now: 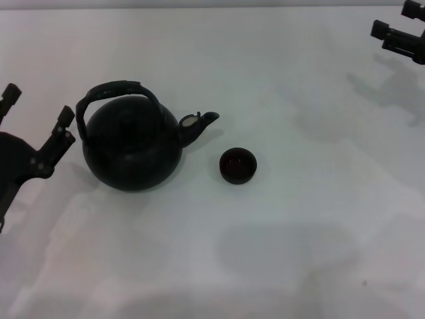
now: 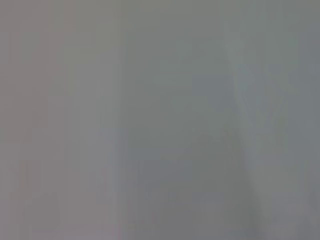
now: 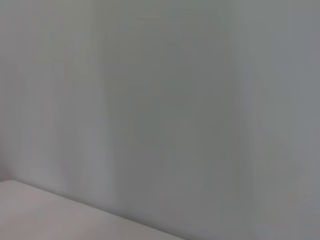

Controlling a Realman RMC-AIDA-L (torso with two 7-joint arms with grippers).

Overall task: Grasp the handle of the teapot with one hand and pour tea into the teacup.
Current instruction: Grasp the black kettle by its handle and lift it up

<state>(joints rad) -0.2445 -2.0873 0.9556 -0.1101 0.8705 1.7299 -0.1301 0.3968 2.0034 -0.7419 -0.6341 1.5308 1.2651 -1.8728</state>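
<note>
Evidently nothing of the pour is under way yet; the teapot (image 1: 133,147) is sitting upright on the white table (image 1: 299,252), left of centre in the head view, its spout (image 1: 199,123) pointing toward the teacup (image 1: 238,165), which is standing just beside it on the robot's right, apart and not touching; the handle (image 1: 114,93) is arching over the pot's top, ungrasped.

The left gripper (image 1: 36,109) is moving just to the left of the teapot with its fingers spread wide and nothing between them; it is looking like the arm placed to take the handle, though it is not touching the pot; the right gripper (image 1: 397,30) is sitting at the far right corner, well apart from both vessels, seemingly parked.

Left to do, as judged: closing on the handle, lifting, tilting the spout over the cup, pouring.

Hard to make out: the right gripper is being cut off by the frame edge, though it is open; whether the cup is holding any liquid is unclear, its inside showing only dark; both wrist views are giving plain grey blur, the right one a pale surface at one corner, with no fingers or objects showing.
</note>
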